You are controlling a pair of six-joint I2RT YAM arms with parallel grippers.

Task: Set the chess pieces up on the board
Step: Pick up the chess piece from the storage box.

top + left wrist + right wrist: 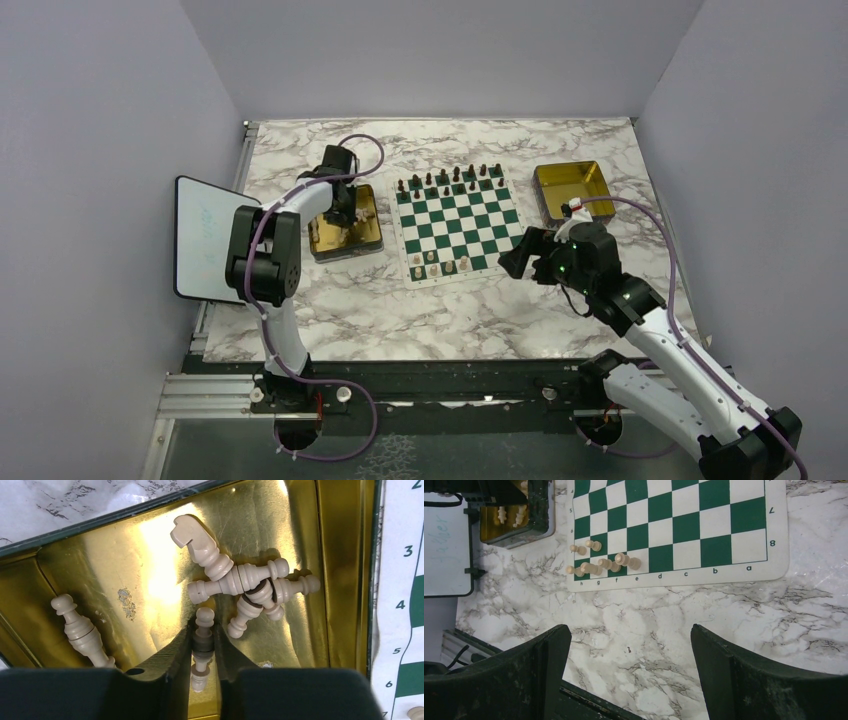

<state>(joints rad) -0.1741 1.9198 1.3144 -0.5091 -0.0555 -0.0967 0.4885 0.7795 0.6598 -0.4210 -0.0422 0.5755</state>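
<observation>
The tray (125,545) is glossy, dented gold metal; the chess pieces (235,580) smooth matt cream wood; the table (674,630) marble-patterned.

A: non-task stuff in view?
B: marble table (420,310), white with grey veins. Two gold trays on it, well apart: left tray (345,253), right tray (575,185). Both have dark rims.
A: anything between them?
B: dark brown pieces (456,176), upright, two rows toward the far side.
A: the white slab?
B: whiteboard (205,238) at the table's left edge. Black frame, faint blue scribble on it.
A: tray condition?
B: left tray floor has a dull scuff (125,600), with strong glare beside it.
A: surroundings?
B: grey walls (420,50) on three sides, metal rail (210,395) along the near edge.
</observation>
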